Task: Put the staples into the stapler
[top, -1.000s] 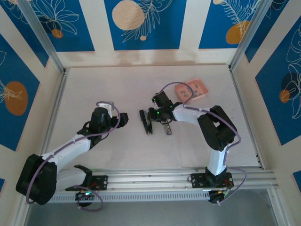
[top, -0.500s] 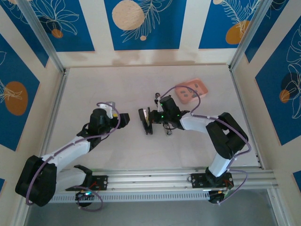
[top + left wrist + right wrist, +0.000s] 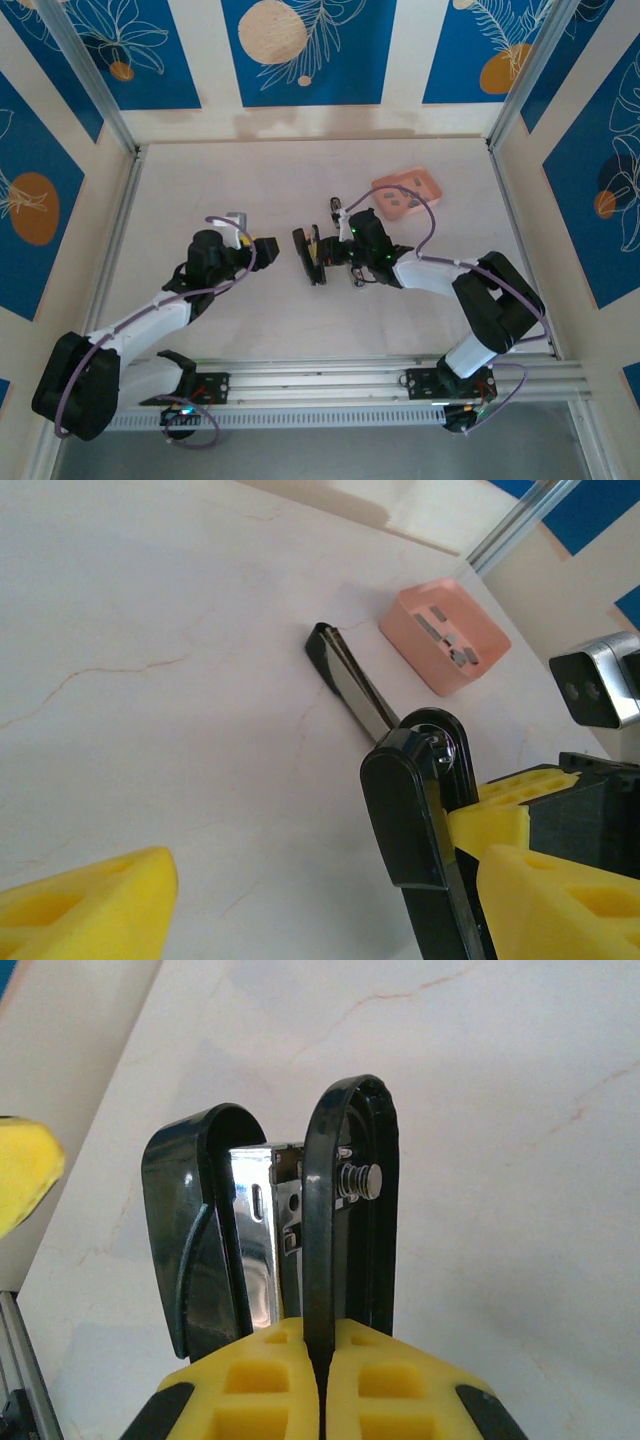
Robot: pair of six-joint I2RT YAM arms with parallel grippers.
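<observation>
1. Beside the stapler (image 3: 315, 258), two grippers are sitting: the left gripper (image 3: 266, 248) is hovering just left of it, jaws gaping wide and carrying nothing; the right gripper (image 3: 320, 1340) is pinching tight on one of its black arms.
2. One pink tray (image 3: 415, 665) is resting beyond the stapler.
3. One stapler is standing hinged open.
4. At least three staples (image 3: 447, 643) are lying in that tray.

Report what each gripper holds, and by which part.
Right gripper pinches the stapler by its thin black arm; left gripper is open, holding nothing.
</observation>
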